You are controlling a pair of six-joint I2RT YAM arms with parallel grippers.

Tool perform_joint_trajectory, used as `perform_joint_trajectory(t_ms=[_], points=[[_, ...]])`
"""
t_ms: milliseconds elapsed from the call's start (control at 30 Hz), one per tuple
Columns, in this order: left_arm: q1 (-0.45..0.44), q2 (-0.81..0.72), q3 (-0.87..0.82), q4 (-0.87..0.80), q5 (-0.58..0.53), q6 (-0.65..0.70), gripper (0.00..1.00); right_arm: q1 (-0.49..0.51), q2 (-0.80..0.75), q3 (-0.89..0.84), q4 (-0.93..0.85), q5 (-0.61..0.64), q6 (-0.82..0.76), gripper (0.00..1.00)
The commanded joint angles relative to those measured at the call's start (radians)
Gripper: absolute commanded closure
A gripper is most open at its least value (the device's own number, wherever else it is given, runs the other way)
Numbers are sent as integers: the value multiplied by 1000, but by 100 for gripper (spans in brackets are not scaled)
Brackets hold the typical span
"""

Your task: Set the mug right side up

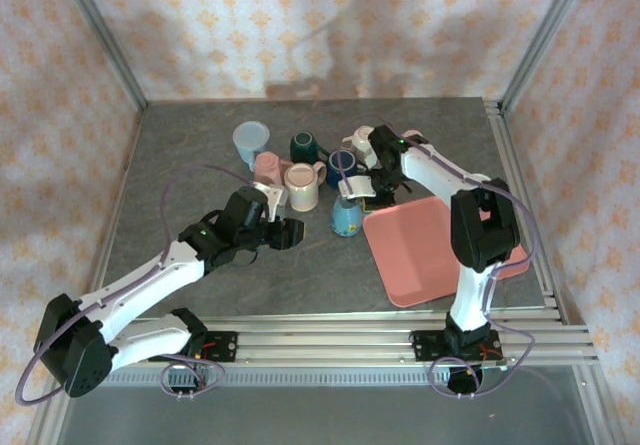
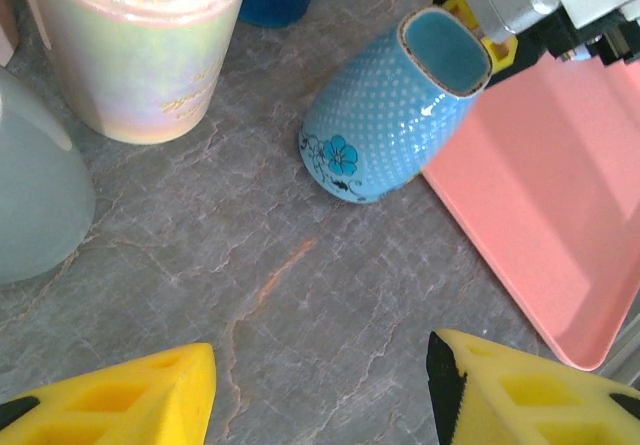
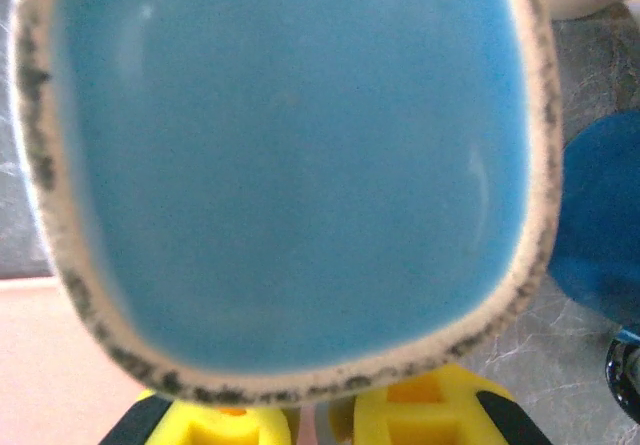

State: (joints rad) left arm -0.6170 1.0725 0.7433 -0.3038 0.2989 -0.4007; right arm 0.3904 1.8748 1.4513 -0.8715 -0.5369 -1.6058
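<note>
On the grey stone-patterned desk [image 1: 190, 165], just beside the left edge of a pink tray [image 1: 430, 255], a light blue mug [image 1: 347, 217] stands with its mouth facing down. It has a white-dotted surface and a small blue flower painted near its mouth. A cluster of other mugs stands close behind it, among them a pearly cream mug [image 1: 302, 187] and a dark blue mug [image 1: 340, 168].

The right gripper [image 1: 353, 193] comes down from above onto the blue mug's far side. In the right wrist view its yellow fingers [image 3: 420, 410] sit pinched close together at the speckled edge of the base, beside the mug's wall, and the blue underside of the mug spreads wide in front of them.

The left gripper [image 1: 290, 232] hovers low over the desk to the mug's left, apart from it. Its two yellow fingers [image 2: 110, 400] are spread wide and hold nothing; the mug stands ahead of them, beyond a bare patch of desk.
</note>
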Motion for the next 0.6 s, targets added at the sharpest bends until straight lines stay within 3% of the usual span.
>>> perform_joint_trajectory(t_ms=[0, 133, 267, 567], points=[[5, -47, 21, -28, -37, -2, 41, 6, -108, -16, 14, -97, 115, 100], [8, -70, 64, -96, -68, 45, 41, 6, -186, -54, 42, -136, 197, 100], [24, -88, 83, -97, -18, 35, 41, 5, -268, -94, 87, -169, 320, 100], [37, -128, 115, -31, 142, -76, 40, 5, -501, -247, 514, -193, 1116, 100]])
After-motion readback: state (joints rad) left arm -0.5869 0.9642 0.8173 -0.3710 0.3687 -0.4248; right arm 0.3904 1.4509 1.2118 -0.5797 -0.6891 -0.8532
